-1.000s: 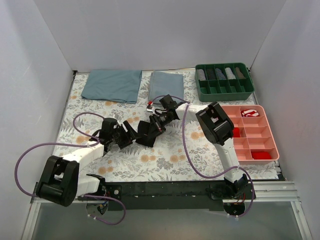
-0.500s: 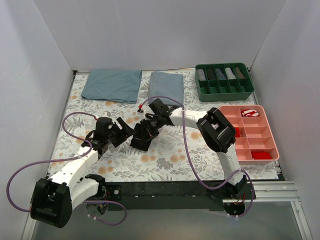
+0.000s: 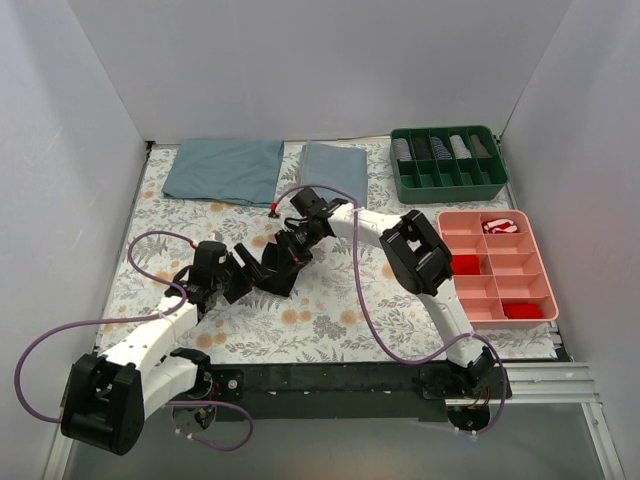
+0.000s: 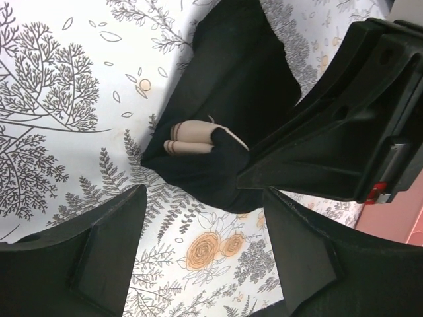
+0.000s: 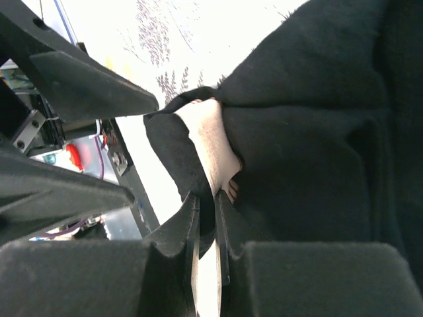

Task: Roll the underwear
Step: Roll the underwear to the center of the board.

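Two grippers meet at the underwear (image 3: pixel 277 268), which lies bunched on the floral table cover (image 3: pixel 330 300) near the middle of the table. The right gripper (image 5: pixel 205 201) is clamped on a fold of its black fabric, fingers (image 5: pixel 178 228) almost together right beside the tan waistband (image 5: pixel 211 148). The left gripper (image 4: pixel 205 195) sits at the bundle's near left end with its jaws spread wide, the waistband facing it, gripping nothing. The bundle's long axis runs diagonally from near left to far right. Two blue-grey folded cloths (image 3: pixel 225 170) lie along the far edge, a green tray (image 3: pixel 450 190) sits far right and a pink tray (image 3: pixel 522 266) to the right, all well apart from the garment. A purple cable (image 3: pixel 150 245) loops left of the left gripper.
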Action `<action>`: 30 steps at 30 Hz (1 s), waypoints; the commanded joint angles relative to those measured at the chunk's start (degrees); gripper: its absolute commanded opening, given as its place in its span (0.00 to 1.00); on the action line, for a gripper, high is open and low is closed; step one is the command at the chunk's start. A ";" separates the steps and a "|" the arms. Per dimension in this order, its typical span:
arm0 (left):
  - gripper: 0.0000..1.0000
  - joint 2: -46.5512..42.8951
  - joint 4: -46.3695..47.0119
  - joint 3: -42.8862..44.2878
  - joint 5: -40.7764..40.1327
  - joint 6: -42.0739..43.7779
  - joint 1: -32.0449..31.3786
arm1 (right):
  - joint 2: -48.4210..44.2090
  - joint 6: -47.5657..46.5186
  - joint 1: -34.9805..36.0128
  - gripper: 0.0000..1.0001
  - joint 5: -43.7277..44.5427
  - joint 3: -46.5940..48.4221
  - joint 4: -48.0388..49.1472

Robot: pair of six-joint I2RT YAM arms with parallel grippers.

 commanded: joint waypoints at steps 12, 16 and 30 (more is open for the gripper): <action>0.64 8.27 4.95 -0.84 -2.27 -0.43 0.28 | 3.33 -4.53 -1.68 0.01 -3.88 1.31 -5.33; 0.62 8.88 3.90 -1.38 -3.24 -0.87 0.28 | 2.01 -5.06 -1.68 0.11 -5.63 0.78 -4.02; 0.59 10.20 0.56 -1.90 -4.38 -1.48 0.36 | -13.28 -6.64 -1.42 0.51 -0.19 -14.51 12.59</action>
